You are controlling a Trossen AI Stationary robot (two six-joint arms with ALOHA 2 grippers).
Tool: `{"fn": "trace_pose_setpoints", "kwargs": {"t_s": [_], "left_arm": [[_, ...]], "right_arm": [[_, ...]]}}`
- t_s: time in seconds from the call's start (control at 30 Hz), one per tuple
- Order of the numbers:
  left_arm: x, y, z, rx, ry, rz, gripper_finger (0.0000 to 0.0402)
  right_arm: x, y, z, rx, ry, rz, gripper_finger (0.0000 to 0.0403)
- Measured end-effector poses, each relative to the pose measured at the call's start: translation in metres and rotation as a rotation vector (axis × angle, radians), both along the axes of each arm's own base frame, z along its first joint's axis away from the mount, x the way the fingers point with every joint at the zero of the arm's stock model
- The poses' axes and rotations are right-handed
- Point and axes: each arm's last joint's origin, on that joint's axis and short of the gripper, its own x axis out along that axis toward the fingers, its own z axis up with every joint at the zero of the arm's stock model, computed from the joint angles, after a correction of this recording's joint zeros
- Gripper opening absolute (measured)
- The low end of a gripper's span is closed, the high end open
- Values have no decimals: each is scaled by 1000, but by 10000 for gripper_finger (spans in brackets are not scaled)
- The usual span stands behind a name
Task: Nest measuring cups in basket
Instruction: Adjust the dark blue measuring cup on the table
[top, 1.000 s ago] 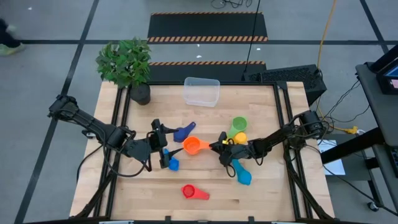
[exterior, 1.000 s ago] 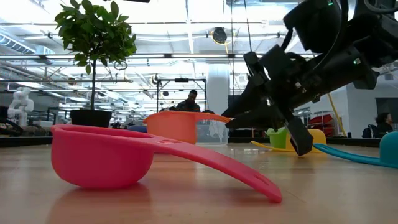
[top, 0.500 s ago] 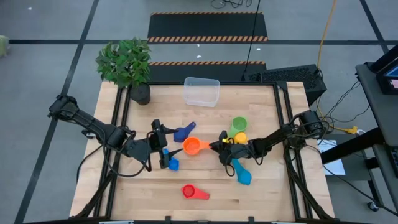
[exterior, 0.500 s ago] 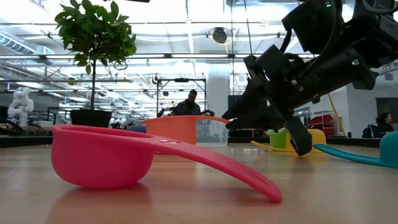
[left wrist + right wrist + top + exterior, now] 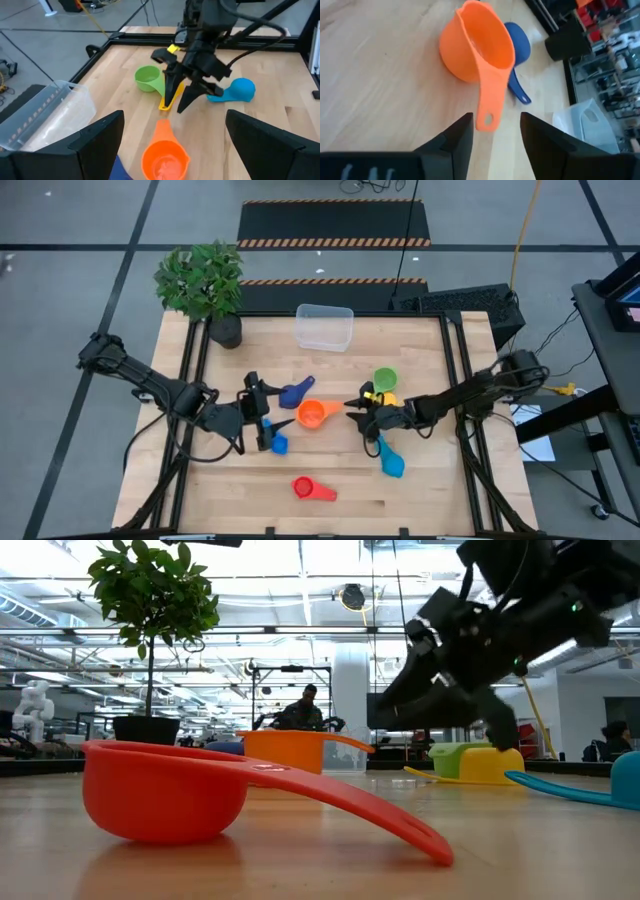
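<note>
Wooden table (image 5: 430, 490) holds scattered cups. Right end effector (image 5: 352, 406), fingers apart and empty, points at the orange cup (image 5: 313, 414) mid-table. It looks light and slippery; grab its flat handle (image 5: 487, 100). Left end effector (image 5: 262, 420) waits open nearby.

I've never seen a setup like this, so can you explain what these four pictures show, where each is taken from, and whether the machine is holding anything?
Two dark robot arms work at a wooden table. One picture looks straight down, one sits at table height, and two come from cameras on the arms' wrists. Loose measuring cups lie about: orange cup, red cup, green cup, light blue cup and dark blue cup. The clear basket stands empty beside a potted plant. The right gripper is open at the orange cup's handle; the left gripper waits open nearby. Nothing is held.
</note>
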Motion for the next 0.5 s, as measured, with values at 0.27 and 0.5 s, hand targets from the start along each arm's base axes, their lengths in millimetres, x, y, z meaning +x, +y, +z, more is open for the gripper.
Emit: {"fn": "trace_pose_setpoints", "kwargs": {"t_s": [0.27, 0.5], "left_arm": [[19, 11, -18, 0, 66, 60, 353], [43, 35, -46, -48, 206, 72, 353]], "right_arm": [[-19, -5, 28, 64, 3, -44, 157], [-31, -8, 53, 122, -79, -65, 156]]}}
